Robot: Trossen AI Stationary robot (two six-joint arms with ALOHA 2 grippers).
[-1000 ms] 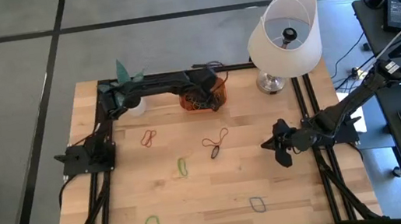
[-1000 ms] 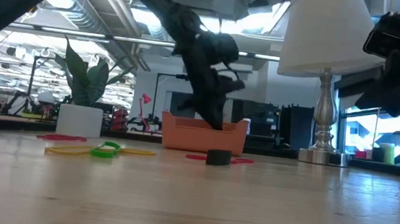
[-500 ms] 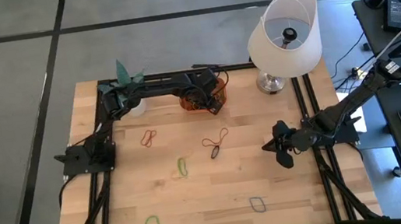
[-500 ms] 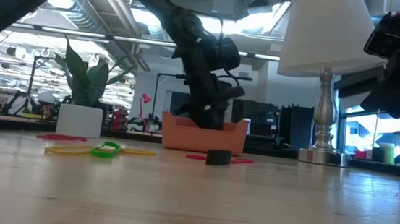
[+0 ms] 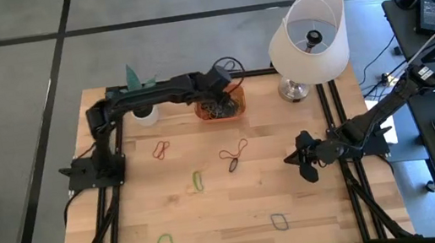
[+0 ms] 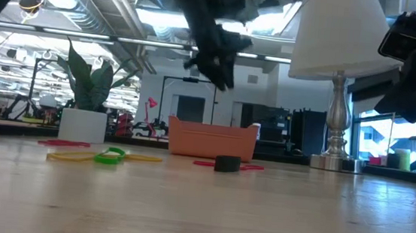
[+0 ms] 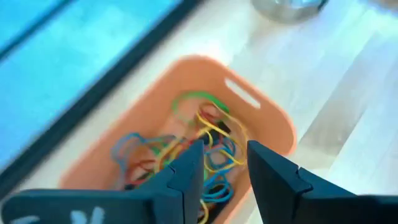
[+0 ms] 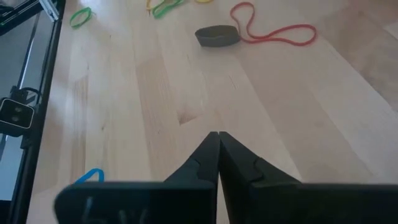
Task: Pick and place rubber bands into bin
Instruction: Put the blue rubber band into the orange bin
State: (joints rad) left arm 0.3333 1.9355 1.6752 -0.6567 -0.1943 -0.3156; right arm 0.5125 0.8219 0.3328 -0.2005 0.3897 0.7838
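From above, the left gripper point(image 5: 221, 83) is seen over the orange bin point(image 5: 220, 106) at the table's twelve o'clock edge; loose rubber bands point(image 5: 235, 152) lie scattered mid-table. The right gripper point(image 5: 307, 162) waits at three o'clock.

At table level, the bin point(image 6: 211, 140) stands beyond a black band point(image 6: 227, 163).

Left wrist: fingers point(image 7: 189, 171) are parted, empty, above banded bin point(image 7: 273, 118).

Right wrist: fingers point(image 8: 208, 158) are pressed together, empty.
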